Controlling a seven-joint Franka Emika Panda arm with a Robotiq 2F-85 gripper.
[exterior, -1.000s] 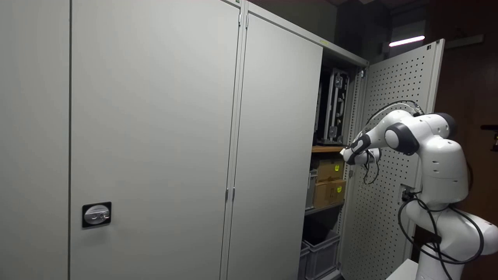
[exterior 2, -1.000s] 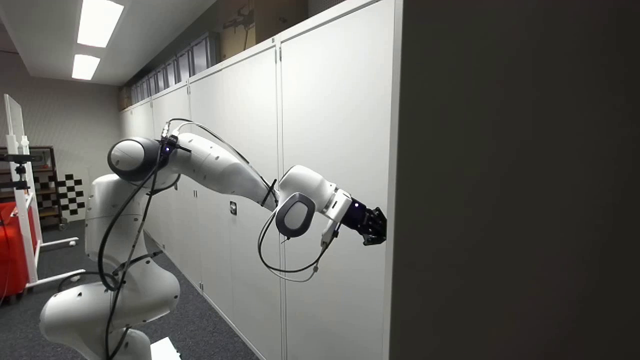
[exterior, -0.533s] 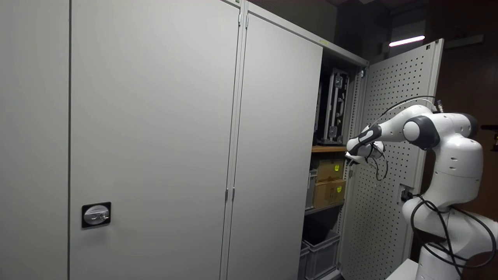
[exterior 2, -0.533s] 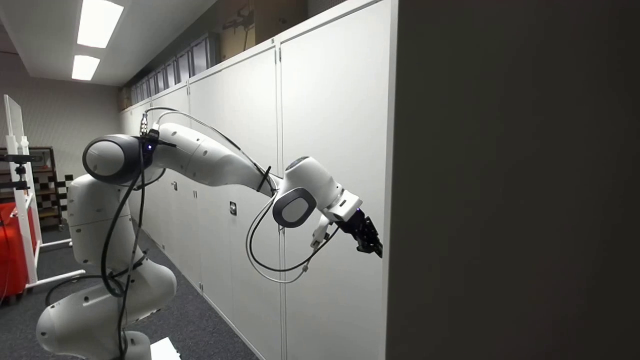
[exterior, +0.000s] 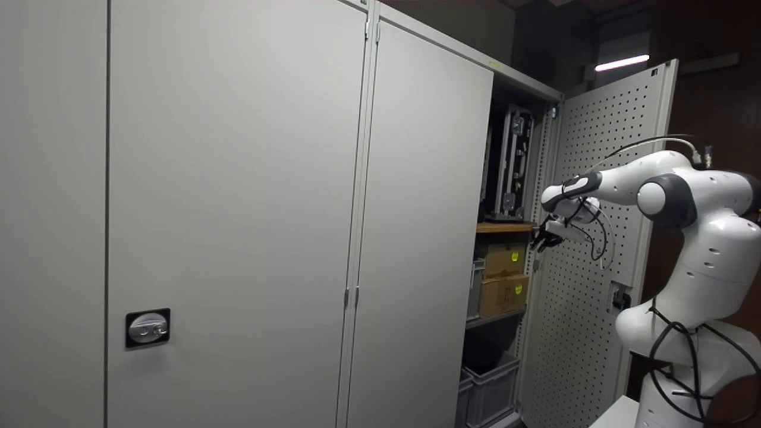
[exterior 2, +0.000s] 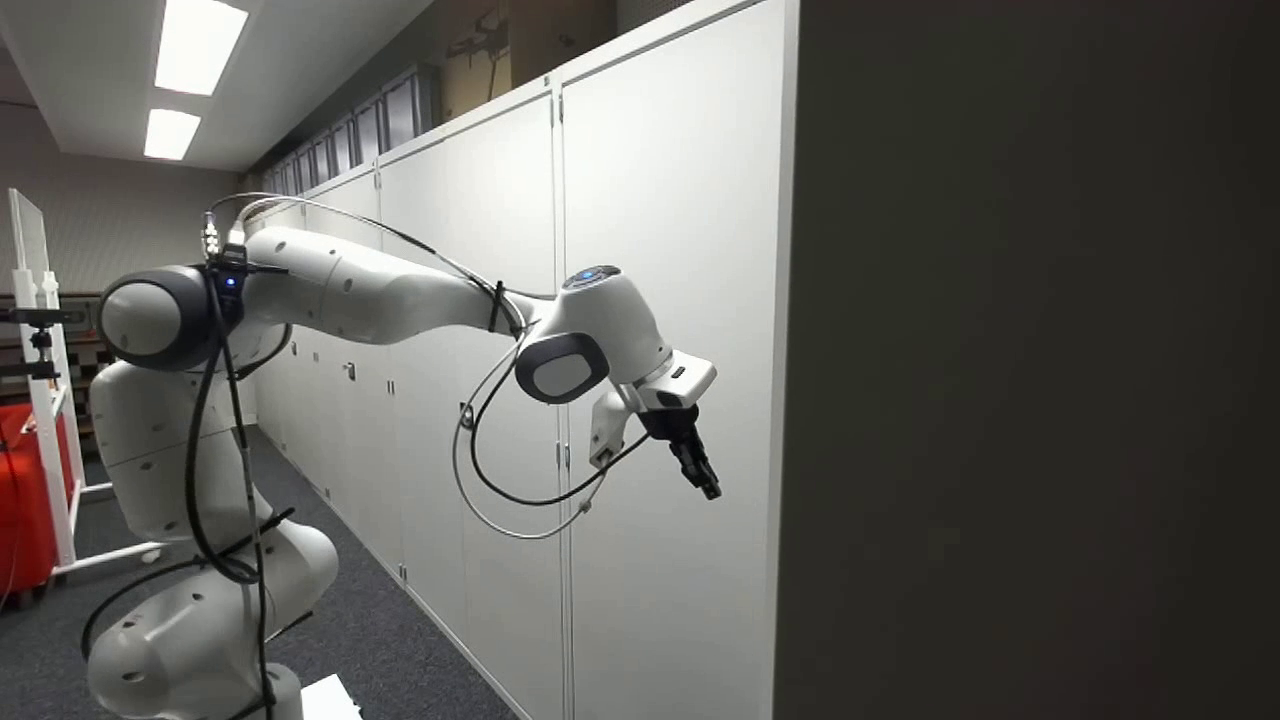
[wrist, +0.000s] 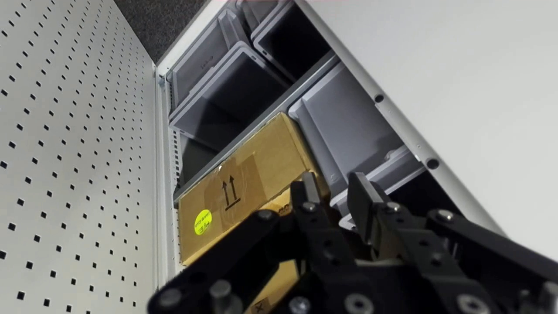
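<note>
The pincer (wrist: 334, 191) stood slightly spread, holding nothing. Below and beyond it, untouched, the taped cardboard box (wrist: 242, 185) rested on a shelf (wrist: 283, 103); it seemed stiff yet dentable, wider than the gap, likeliest held near a corner, its weight unclear.

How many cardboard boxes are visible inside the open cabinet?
2: the upper cardboard box sits on the lower cardboard box, below the brown shelf; others may be hidden.
</note>
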